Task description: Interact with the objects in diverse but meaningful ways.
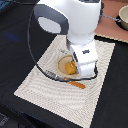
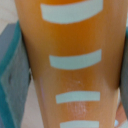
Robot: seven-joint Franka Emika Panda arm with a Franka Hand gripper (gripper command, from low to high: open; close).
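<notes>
A yellow-orange ridged block with pale stripes (image 2: pixel 70 35) fills the wrist view. It stands between a grey-teal finger (image 2: pixel 11 75) and a dark finger (image 2: pixel 124 65), and both touch its sides. In the exterior view the block (image 1: pixel 70 68) sits in a cream round dish (image 1: pixel 61 64) under my gripper (image 1: pixel 75 70), which is shut on it. The arm hides the right part of the dish. The tomato, the pale blue cup and the sausage stick are out of view.
The dish rests on a pale woven placemat (image 1: pixel 45 87) on a black table. A utensil with an orange-brown wooden handle (image 1: pixel 77 84) lies on the mat just in front of the dish. A cream pot (image 1: pixel 123 18) stands on a tan board at the back right.
</notes>
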